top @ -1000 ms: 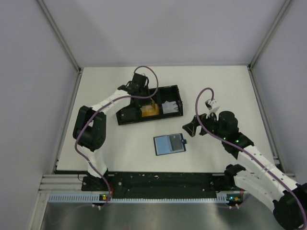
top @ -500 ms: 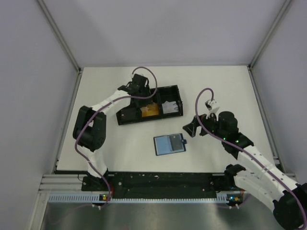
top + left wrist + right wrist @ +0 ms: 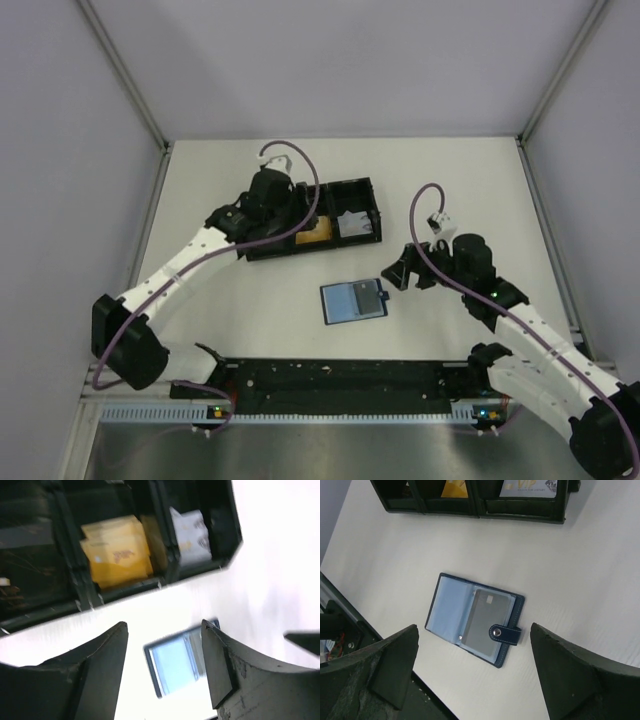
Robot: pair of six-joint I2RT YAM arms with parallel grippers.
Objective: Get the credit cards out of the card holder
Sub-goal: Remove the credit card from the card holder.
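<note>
White worktop (image 3: pixel 450 180), enclosed by pale walls (image 3: pixel 350 60), carries a small flat dark-blue folding card holder (image 3: pixel 354 300). It is laid open with its paler blue-grey inside upward, and its snap tab (image 3: pixel 505 632) is folded over one edge. A grey card (image 3: pixel 487 622) is seen tucked in the leaf beside the tab. Beyond the holder, away from the arm bases, a black three-compartment plastic tray (image 3: pixel 520 516) is set. Orange-tan credit cards (image 3: pixel 117 552) lie in its middle compartment and a whitish card (image 3: pixel 190 537) in the compartment alongside. The left pincer (image 3: pixel 164 625) is part open and empty, apart from the holder on the tray's side. The right pincer (image 3: pixel 395 272) is spread wide and empty, just beside the holder's right edge.
</note>
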